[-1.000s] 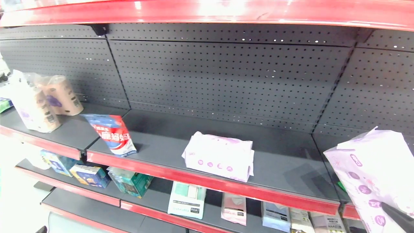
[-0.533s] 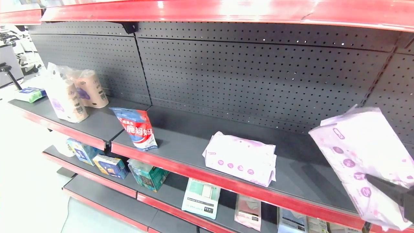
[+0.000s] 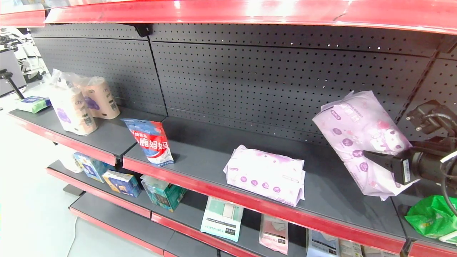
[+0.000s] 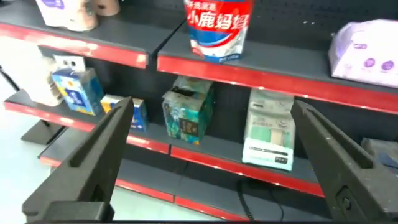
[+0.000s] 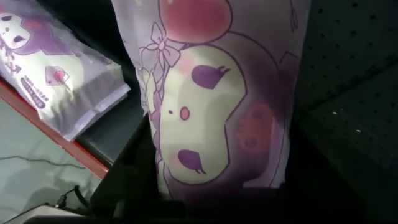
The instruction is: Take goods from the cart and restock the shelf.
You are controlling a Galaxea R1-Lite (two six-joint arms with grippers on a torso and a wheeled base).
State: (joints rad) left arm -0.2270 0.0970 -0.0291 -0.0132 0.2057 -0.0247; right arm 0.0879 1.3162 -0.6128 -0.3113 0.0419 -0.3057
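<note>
My right gripper [image 3: 375, 159] is shut on a pink-and-white tissue pack [image 3: 360, 139] with a cartoon face, held tilted above the right part of the dark middle shelf [image 3: 200, 150]. The right wrist view has the same held pack [image 5: 217, 93] close up. A second matching pack [image 3: 266, 175] lies flat on the shelf near its red front edge, left of the held one, and appears as the lying pack [image 5: 56, 74] from the right wrist. My left gripper [image 4: 211, 155] is open in front of the lower shelves, with nothing between its fingers.
A red-and-blue pouch [image 3: 151, 141] stands on the shelf further left, with paper roll packs [image 3: 80, 103] beyond it. A green bag [image 3: 430, 216] lies on the shelf at the far right. Boxes and packets [image 3: 162, 192] fill the lower shelves. A red upper shelf [image 3: 250, 10] overhangs.
The right gripper has raised the tissue pack and carried it left, over the shelf. The camera panned between the two earlier frames, then stayed still.
</note>
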